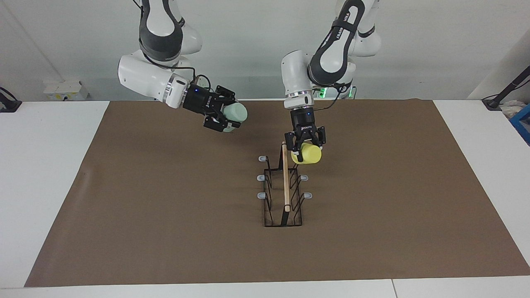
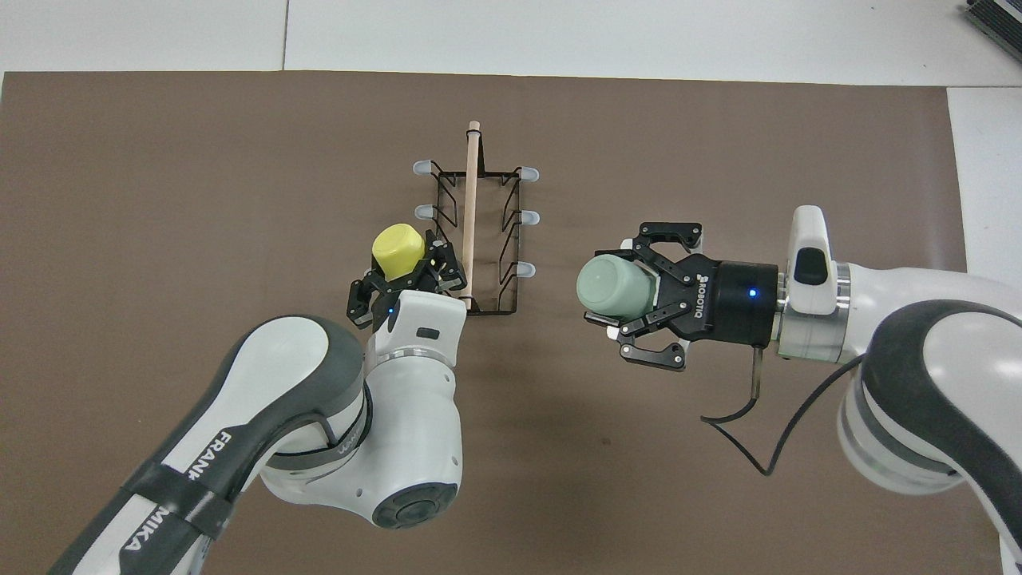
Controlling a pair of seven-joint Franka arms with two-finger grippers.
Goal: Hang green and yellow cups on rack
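Observation:
The rack (image 1: 285, 182) stands mid-table on the brown mat, its wooden bar pointing away from the robots; it also shows in the overhead view (image 2: 471, 208). My left gripper (image 1: 305, 145) is opening around the yellow cup (image 1: 309, 154), tilted at the rack's peg nearest the robots on the left arm's side. That peg is hidden by the cup (image 2: 397, 249). My right gripper (image 1: 225, 121) is shut on the green cup (image 1: 236, 112), held on its side in the air over the mat, apart from the rack toward the right arm's end. The overhead view shows both (image 2: 631, 299), (image 2: 613, 287).
The brown mat (image 1: 165, 215) covers most of the white table. Five grey-tipped pegs (image 1: 261, 177) of the rack show bare. A cable (image 2: 750, 415) hangs from the right wrist.

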